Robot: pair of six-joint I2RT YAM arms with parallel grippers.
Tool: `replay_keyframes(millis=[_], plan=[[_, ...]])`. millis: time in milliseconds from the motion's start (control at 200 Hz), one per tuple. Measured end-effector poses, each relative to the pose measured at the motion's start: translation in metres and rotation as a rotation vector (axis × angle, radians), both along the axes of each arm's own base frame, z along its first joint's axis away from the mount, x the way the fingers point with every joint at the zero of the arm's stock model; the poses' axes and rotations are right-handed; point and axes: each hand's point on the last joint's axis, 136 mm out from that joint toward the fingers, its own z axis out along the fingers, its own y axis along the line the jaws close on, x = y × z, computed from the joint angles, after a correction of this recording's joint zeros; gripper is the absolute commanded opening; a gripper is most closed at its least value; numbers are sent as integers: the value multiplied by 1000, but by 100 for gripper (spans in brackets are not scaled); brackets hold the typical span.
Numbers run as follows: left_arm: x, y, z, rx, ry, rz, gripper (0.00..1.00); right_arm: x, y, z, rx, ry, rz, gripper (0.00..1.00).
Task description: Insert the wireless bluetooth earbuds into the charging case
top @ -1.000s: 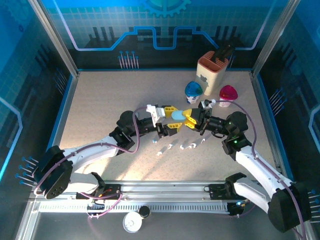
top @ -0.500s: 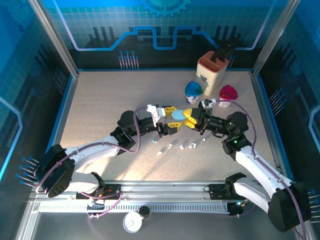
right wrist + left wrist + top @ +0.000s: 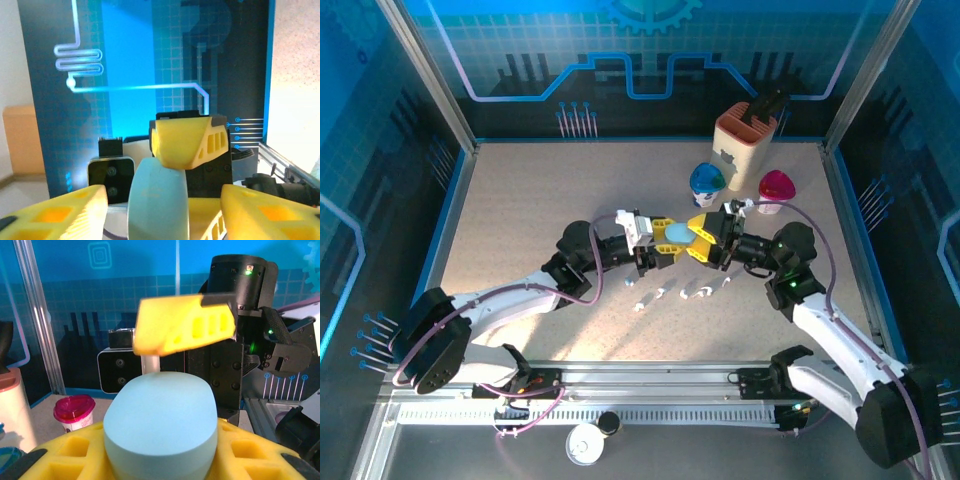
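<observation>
Since a second ago the claws have stayed in place above mid-table. The pale blue charging case (image 3: 160, 425) is now clamped by the left gripper (image 3: 665, 240), and the right gripper (image 3: 700, 238) has been spread off it. The earbuds (image 3: 705, 290) are left in a left-to-right row on the speckled tabletop (image 3: 520, 200) just below, nearest the freed right gripper, with open room around.

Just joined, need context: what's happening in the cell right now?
Both arms meet mid-table over a pale blue charging case. The left hand is closed on it, while the right hand stands open around it. The case looks shut. Several small earbuds lie loose on the table nearby.
</observation>
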Motion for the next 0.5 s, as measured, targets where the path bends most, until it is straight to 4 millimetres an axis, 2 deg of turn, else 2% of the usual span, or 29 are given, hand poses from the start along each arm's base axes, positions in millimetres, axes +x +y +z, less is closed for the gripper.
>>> replay_keyframes(millis=[105,345,405,500], plan=[[0,-1,-5,18,17,-5,35,6,-10,-4,-54,-20,-49,84],[3,4,-13,35,70,-16,35,15,-43,-3,-229,-105,-173,91],[4,5,-13,34,77,-17,35,16,-48,0,-284,-144,-186,95],[3,5,-13,34,92,-27,35,12,-49,12,-383,-253,-166,96]])
